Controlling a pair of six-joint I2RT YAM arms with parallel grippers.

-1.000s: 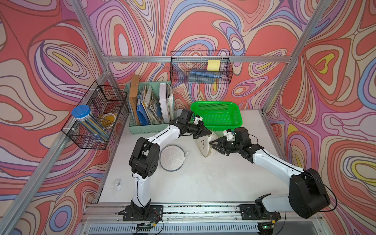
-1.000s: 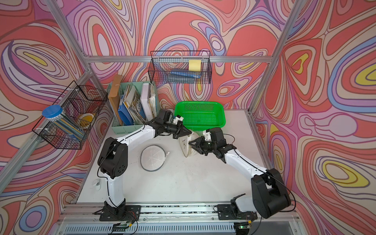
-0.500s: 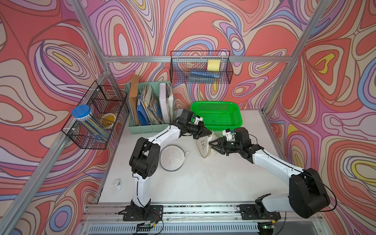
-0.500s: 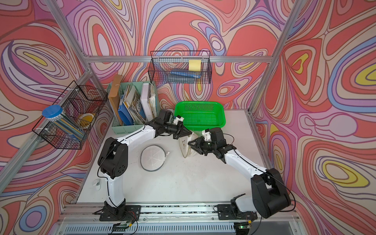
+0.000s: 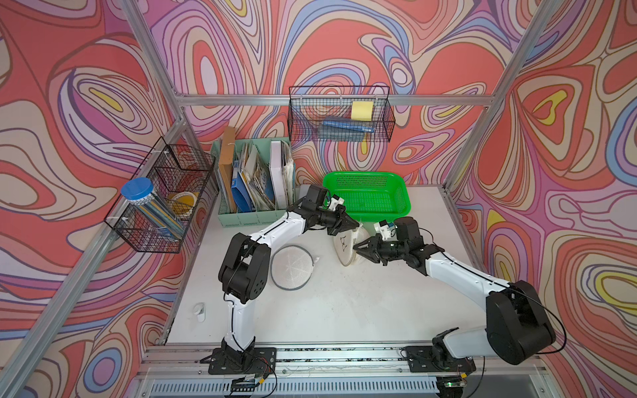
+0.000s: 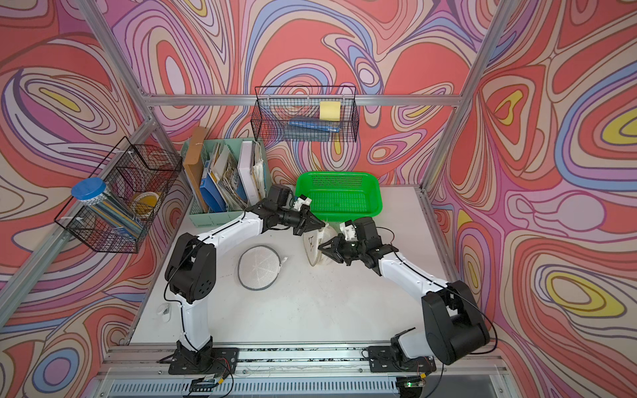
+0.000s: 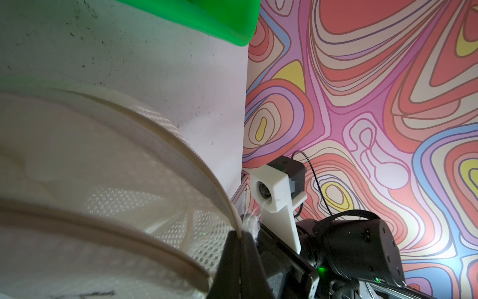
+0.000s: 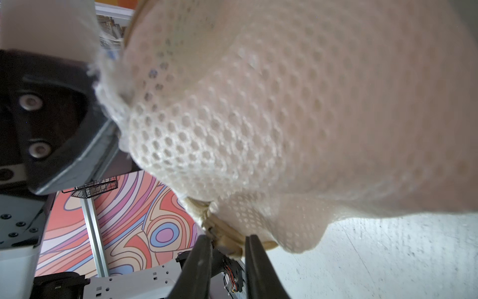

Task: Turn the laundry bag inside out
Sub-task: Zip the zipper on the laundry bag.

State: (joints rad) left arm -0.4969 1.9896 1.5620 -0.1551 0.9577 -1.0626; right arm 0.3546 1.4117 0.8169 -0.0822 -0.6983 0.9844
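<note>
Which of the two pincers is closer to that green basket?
Left. The left pincer, clamped on the laundry bag, sits right by the green basket, at its near edge; the right pincer is farther toward the front, beside the bag.

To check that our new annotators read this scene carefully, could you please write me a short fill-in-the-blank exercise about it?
1. The left gripper has its fingers shut on the zippered rim of the ____.
2. The perforated plastic basket is coloured ____.
3. The round mesh disc lies flat beside the ____ arm.

Missing words: laundry bag; green; left.
</note>
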